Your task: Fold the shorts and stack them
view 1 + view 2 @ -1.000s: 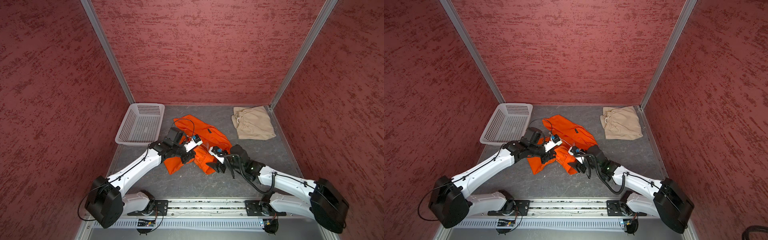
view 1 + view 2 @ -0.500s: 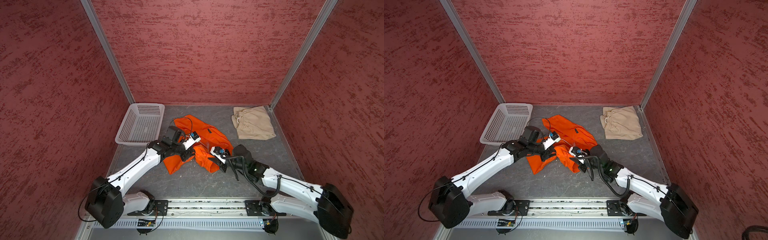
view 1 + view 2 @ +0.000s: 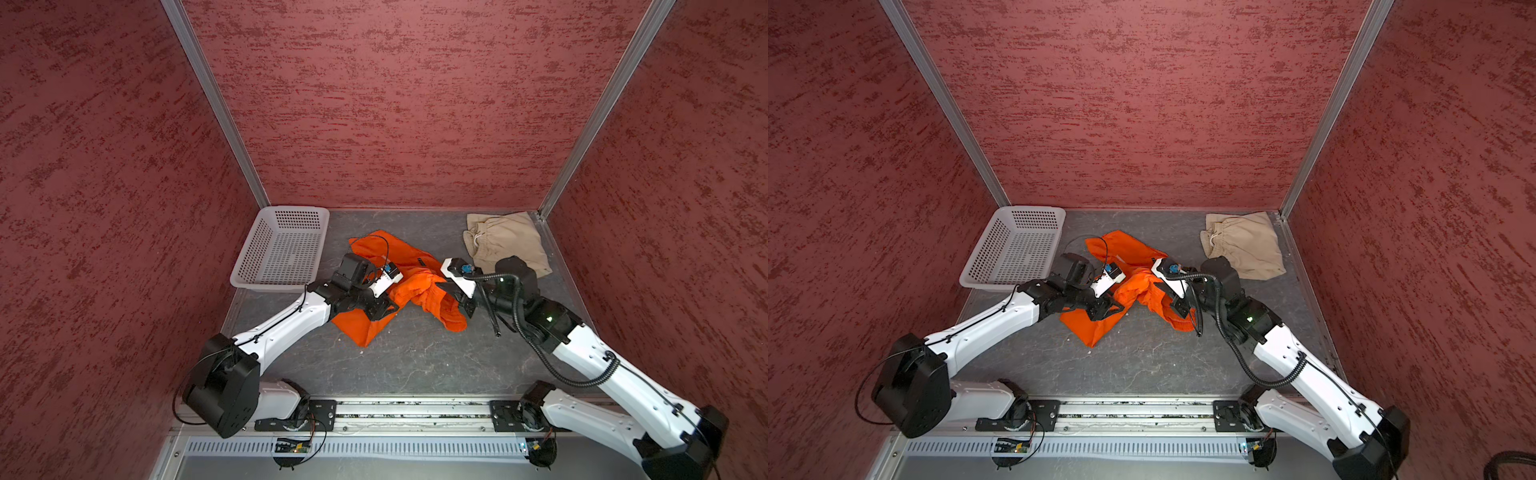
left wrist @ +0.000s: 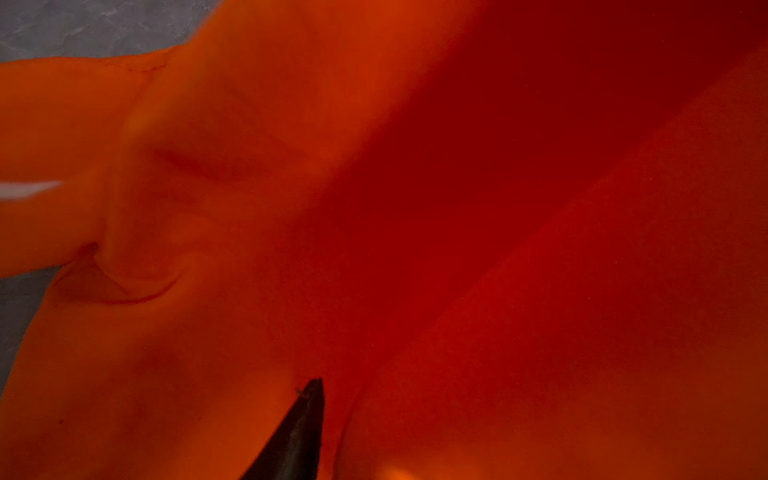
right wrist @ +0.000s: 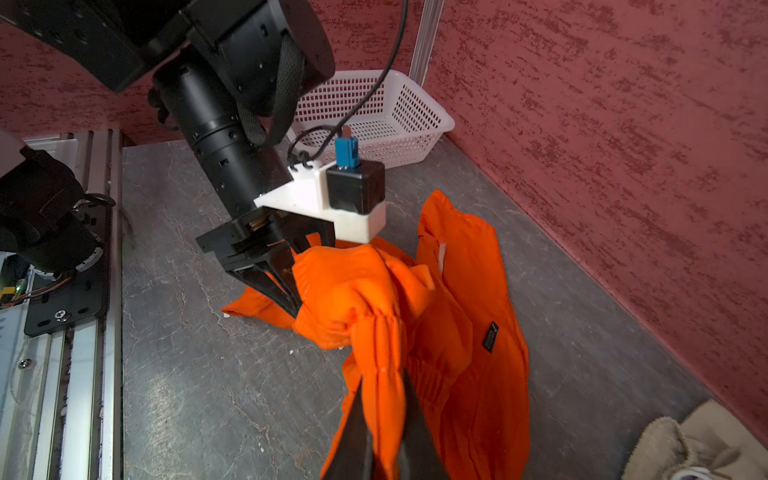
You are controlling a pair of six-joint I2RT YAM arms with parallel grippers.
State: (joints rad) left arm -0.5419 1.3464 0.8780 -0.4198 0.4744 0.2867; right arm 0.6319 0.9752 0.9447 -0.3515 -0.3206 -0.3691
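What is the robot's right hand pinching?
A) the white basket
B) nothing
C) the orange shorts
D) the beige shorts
C: the right wrist view shows the right hand shut on a gathered bunch of the orange shorts, while the beige shorts lie apart near the far corner.

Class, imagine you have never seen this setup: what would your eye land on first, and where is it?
The bright orange shorts, bunched in the middle, stand out first: the right gripper is shut on their gathered waist and the left gripper touches the cloth opposite. Next come the beige shorts in the far right corner and the white basket at the far left.
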